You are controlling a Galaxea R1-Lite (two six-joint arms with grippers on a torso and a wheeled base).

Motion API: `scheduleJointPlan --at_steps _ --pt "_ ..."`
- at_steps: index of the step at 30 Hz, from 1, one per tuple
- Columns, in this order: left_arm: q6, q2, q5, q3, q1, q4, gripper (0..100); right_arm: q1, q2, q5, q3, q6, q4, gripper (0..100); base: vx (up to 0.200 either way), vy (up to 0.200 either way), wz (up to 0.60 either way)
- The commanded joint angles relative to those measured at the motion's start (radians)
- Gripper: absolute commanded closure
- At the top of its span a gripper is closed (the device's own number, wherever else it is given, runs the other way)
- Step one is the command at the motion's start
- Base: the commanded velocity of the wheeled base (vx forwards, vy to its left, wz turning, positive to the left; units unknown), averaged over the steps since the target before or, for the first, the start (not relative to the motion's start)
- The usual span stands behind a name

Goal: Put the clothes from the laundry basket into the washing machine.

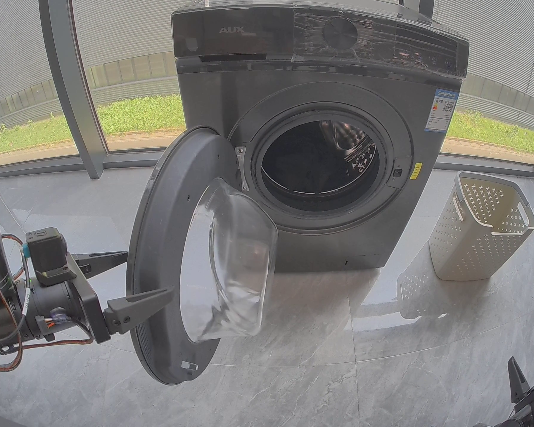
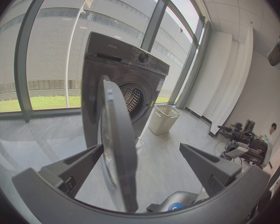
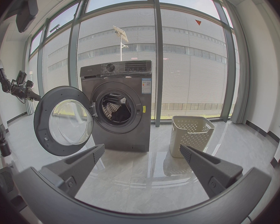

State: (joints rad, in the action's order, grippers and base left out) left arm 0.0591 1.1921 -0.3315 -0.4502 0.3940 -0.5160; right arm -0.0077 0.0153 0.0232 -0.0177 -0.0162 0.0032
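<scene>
The grey washing machine [image 1: 314, 78] stands ahead with its round door [image 1: 166, 209] swung wide to the left. The drum opening [image 1: 320, 161] is dark; in the right wrist view a dark cloth [image 3: 118, 115] seems to lie inside. My left gripper [image 1: 148, 275] is open, one finger on each side of the door's outer rim [image 2: 115, 125], seen edge-on between its fingers [image 2: 140, 147]. The cream laundry basket [image 1: 480, 226] stands on the floor right of the machine, and nothing shows above its rim [image 3: 191, 134]. My right gripper [image 1: 528, 351] is open and holds nothing, low at the right, well back from the basket [image 3: 141, 147].
A glass window wall with a dark pillar [image 1: 71, 72] runs behind the machine. Glossy grey floor tiles [image 1: 362, 339] spread open in front of the machine and the basket. My right arm sits off to the right.
</scene>
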Motion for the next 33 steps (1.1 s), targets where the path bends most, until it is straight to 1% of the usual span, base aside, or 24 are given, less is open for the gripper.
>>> scheduleJointPlan --at_steps 1,4,8,9,11,14,16,18,20,22,25,27,28,29,31,33 --pt "0.002 0.026 0.000 -0.025 0.077 -0.007 0 0.000 -0.008 0.001 0.016 -0.002 0.001 0 0.000 0.000 0.00" --pt "0.007 0.058 0.000 -0.047 0.132 -0.026 0 0.000 -0.008 0.001 0.016 -0.001 0.000 0 0.000 0.000 0.00" --pt "0.039 0.087 0.002 -0.059 0.167 -0.082 0 0.000 -0.008 0.001 0.016 -0.001 0.000 0 0.000 0.000 0.00" --pt "0.064 0.090 0.002 -0.051 0.172 -0.115 0 0.000 -0.008 0.001 0.016 -0.001 0.000 0 0.000 0.000 0.00" --pt "0.073 0.087 0.008 -0.038 0.169 -0.131 0 0.000 -0.008 0.001 0.016 -0.001 0.000 0 0.000 0.000 0.00" --pt "0.070 0.073 0.017 0.005 0.157 -0.136 0 0.000 -0.008 0.001 0.016 -0.001 0.000 0 0.000 0.000 0.00" --pt "0.062 0.066 0.032 0.030 0.132 -0.136 0 0.000 -0.008 0.001 0.016 -0.001 0.000 0 0.000 0.000 0.00" --pt "0.061 0.043 0.057 0.059 0.088 -0.134 0 0.000 -0.008 0.001 0.016 -0.001 0.000 0 0.000 0.000 0.00" --pt "0.054 0.049 0.072 0.061 0.072 -0.134 0 0.000 -0.008 0.001 0.016 -0.001 0.000 0 0.000 0.000 0.00" --pt "0.050 0.066 0.089 0.054 0.072 -0.128 0 0.000 -0.008 0.003 0.016 -0.001 0.000 0 0.000 0.000 0.00" --pt "0.050 0.144 0.115 0.025 0.083 -0.138 0 0.000 -0.008 0.003 0.016 -0.002 0.000 0 0.000 0.000 0.00" --pt "0.047 0.201 0.117 -0.005 0.086 -0.150 0 0.000 -0.008 0.003 0.016 -0.001 0.000 0 0.000 0.000 0.00" --pt "0.050 0.231 0.117 -0.024 0.092 -0.159 0 0.000 -0.008 0.003 0.016 -0.001 0.000 0 0.000 0.000 0.00" --pt "0.057 0.268 0.117 -0.045 0.106 -0.176 0 0.000 -0.008 0.003 0.016 -0.002 0.000 0 0.000 0.000 0.00" --pt "0.059 0.346 0.118 -0.091 0.124 -0.219 0 0.000 -0.008 0.003 0.016 -0.002 0.000 0 0.000 0.000 0.00" --pt "0.059 0.394 0.121 -0.116 0.128 -0.257 0 0.000 -0.008 0.003 0.016 -0.001 0.000 0 0.000 0.000 0.00"
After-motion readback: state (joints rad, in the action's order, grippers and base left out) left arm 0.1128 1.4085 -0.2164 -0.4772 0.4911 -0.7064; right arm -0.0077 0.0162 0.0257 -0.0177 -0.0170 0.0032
